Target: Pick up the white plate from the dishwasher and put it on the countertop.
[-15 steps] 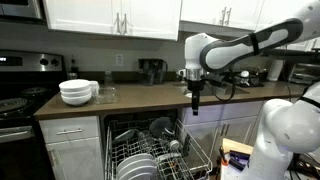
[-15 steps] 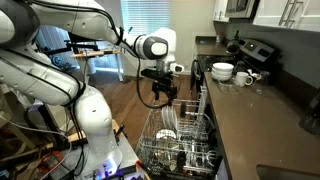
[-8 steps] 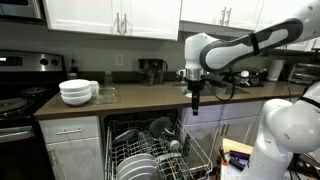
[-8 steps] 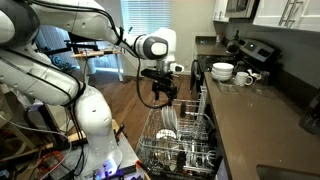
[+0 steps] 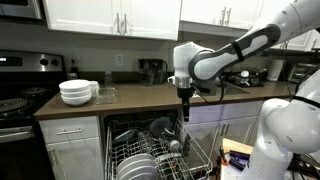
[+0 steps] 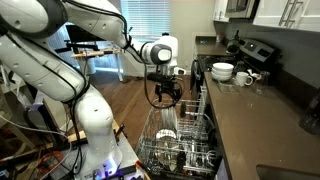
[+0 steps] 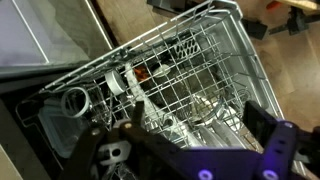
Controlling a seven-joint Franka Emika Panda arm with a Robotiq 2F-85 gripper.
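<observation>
Far left: a black stove (image 5: pixel 14 103) closes off the end of the counter run.
Bowls: a stack of deep white bowls (image 5: pixel 77 92) sits on the long dark brown countertop (image 5: pixel 135 100), just beside the stove. In the exterior view along the counter, they're up at the far end (image 6: pixel 222 72).
Dishwasher: the under-counter dishwasher (image 5: pixel 125 128) with the dark interior is open. Its grey wire rack (image 5: pixel 168 155) is pulled out and pretty loaded.
Plate: the small round white plate (image 5: pixel 134 166) stands on edge in the left front part of that rack, among other pale dishes. In an exterior view it's the pale upright disc (image 6: pixel 167 121) in the wires.
Arm: the white arm (image 5: pixel 235 50) reaches in from the right, over the countertop edge.
Claw: the Robotiq gripper (image 5: pixel 184 112) hangs fingers-down above the rack. It's to the right of the plate and clearly apart from it, and the exterior view facing the counter shows that (image 6: pixel 165 98).
Claw state: spread wide. In the wrist view the dark fingers (image 7: pixel 105 150) sit way out towards the bottom corners, with rack wires and pale dishes between them.
Wrist view extras: there's a clear cup (image 7: pixel 74 100) at the rack's left side. Honestly can't pick out the plate for sure from here.
</observation>
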